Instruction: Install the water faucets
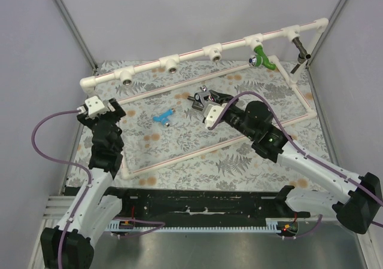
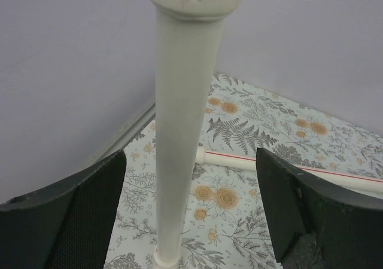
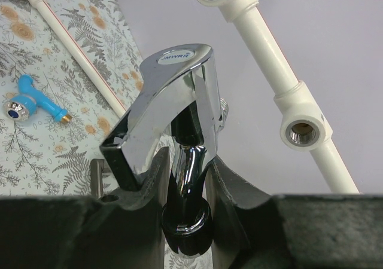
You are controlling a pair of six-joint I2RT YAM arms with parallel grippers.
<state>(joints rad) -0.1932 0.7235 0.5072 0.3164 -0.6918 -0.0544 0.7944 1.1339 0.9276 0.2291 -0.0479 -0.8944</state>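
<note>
My right gripper (image 1: pixel 201 101) is shut on the shiny silver faucet (image 1: pixel 204 97) and holds it above the mat, below the white pipe rail (image 1: pixel 191 55). In the right wrist view the gripper (image 3: pixel 187 161) clamps the faucet's (image 3: pixel 176 95) chrome body, with open threaded fittings (image 3: pixel 302 131) beyond it. The light blue faucet (image 1: pixel 163 118) lies loose on the mat and also shows in the right wrist view (image 3: pixel 33 104). The green faucet (image 1: pixel 261 60) and the dark grey faucet (image 1: pixel 301 52) sit on the rail's right end. My left gripper (image 1: pixel 114 109) is open, its jaws on either side of a white upright pipe (image 2: pixel 179 131) without touching it.
The white pipe frame's base rails (image 1: pixel 209 143) lie on the floral mat (image 1: pixel 239 161). Several open fittings (image 1: pixel 172 64) line the upper rail. Grey walls close in the back and sides. A white cable tray (image 1: pixel 203 206) runs along the near edge.
</note>
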